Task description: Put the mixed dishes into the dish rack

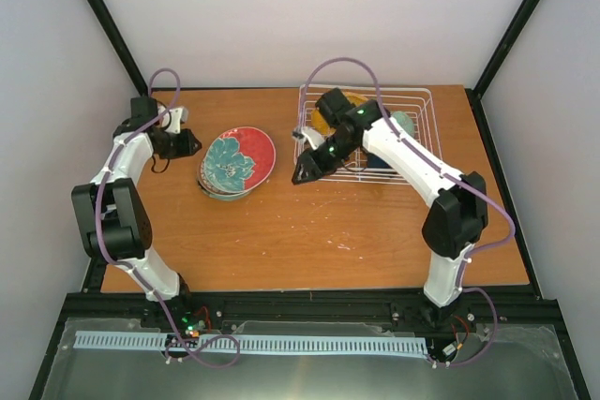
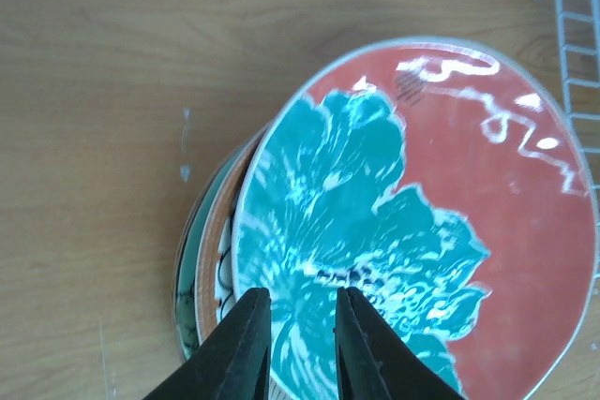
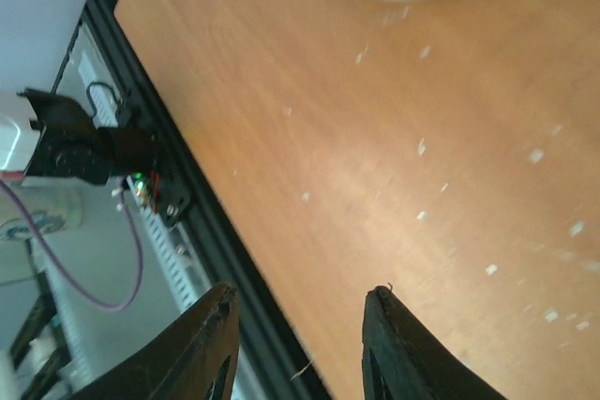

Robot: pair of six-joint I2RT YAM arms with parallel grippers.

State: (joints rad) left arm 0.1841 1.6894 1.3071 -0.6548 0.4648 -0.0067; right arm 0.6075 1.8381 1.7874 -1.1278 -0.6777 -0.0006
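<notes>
While it hovers by red plate (image 2: 497, 222) | left end effector (image 2: 302, 294): ajar, seemingly empty

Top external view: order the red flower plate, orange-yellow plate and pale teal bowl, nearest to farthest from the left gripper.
1. Red flower plate, beside the left gripper.
2. Orange-yellow plate, in the rack, back left.
3. Pale teal bowl, rack's right side.

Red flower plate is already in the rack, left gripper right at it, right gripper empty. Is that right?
No. The red flower plate is not in the rack; it tops a stack on the table left of it, per the top view. The left gripper is at it, the right gripper empty.
</notes>
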